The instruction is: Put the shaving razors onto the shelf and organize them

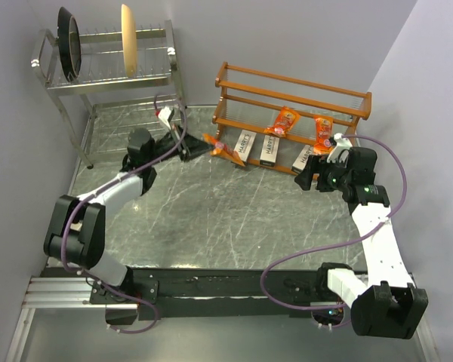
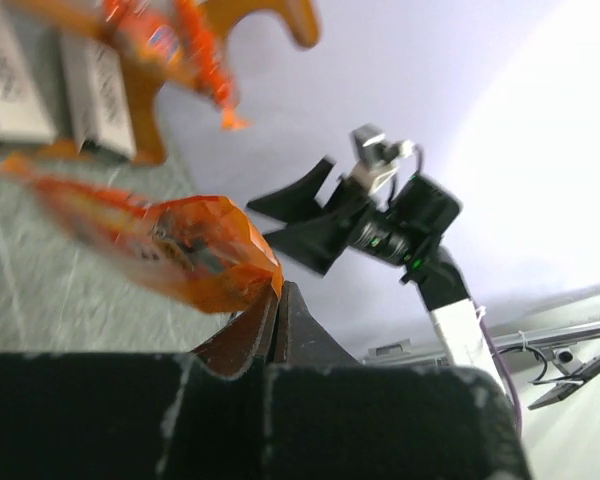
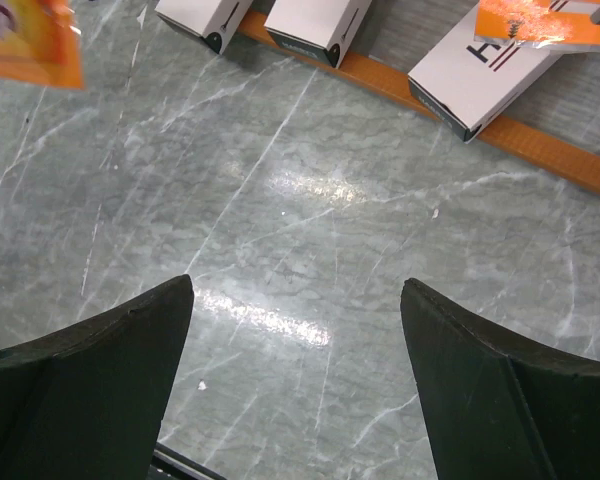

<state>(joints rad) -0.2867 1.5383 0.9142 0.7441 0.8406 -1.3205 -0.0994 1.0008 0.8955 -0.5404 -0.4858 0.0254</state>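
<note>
Left of shelf [image 1: 294, 84]: dish rack [image 1: 107, 85], plate [image 1: 127, 39] | left gripper [image 2: 278, 305] pinches orange pack [image 2: 192, 250]

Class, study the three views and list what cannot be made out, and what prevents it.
- Left wrist view: print on the held orange pack is blurred; the shelf is cut off by the top edge.
- Top view: how the left gripper pinches that pack is too small to tell.
- Right wrist view: lettering on the white box is hidden past one letter by an orange pack above it and the top edge.
</note>
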